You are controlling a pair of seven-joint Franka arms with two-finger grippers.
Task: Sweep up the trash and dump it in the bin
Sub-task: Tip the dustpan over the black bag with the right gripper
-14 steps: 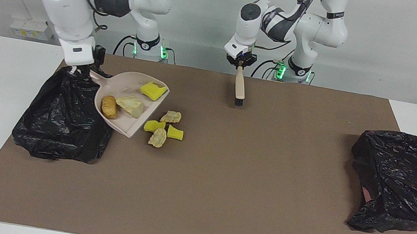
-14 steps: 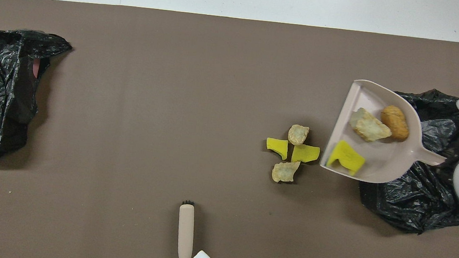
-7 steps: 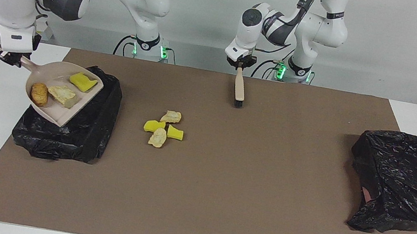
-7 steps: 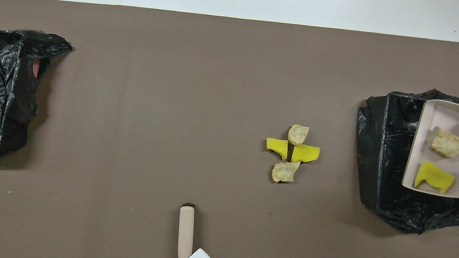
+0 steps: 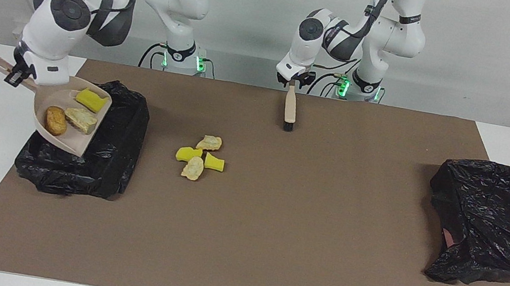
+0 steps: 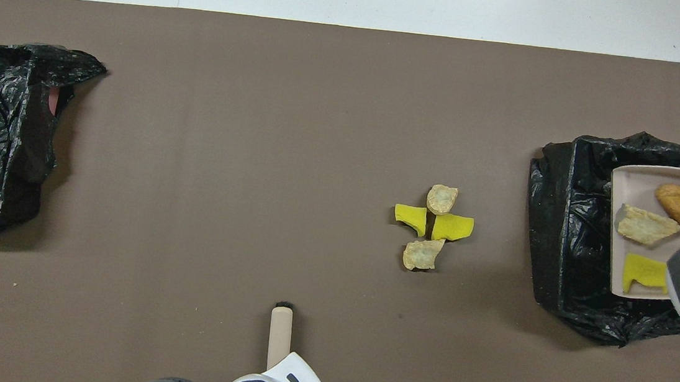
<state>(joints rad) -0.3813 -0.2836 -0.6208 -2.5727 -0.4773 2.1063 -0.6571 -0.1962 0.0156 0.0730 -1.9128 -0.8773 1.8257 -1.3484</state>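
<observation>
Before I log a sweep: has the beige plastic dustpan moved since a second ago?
Yes. The beige plastic dustpan went from beside the trash pile to over the black-lined bin.

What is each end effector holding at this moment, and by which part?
The right end effector holds the dustpan by its handle. The left end effector is at the brush handle's end; a grip cannot be confirmed.

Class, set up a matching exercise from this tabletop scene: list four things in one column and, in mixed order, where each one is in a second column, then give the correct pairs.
Things
1. dustpan
2. orange-brown lump
3. brush
4. four loose chunks

Places
A. lying on the brown mat, near the middle
B. under the left tool, bristles down on the mat
C. inside the dustpan
D. held by its handle in the right tool, over the black bin bag

Pairs: 1-D, 2-C, 3-B, 4-A
</observation>
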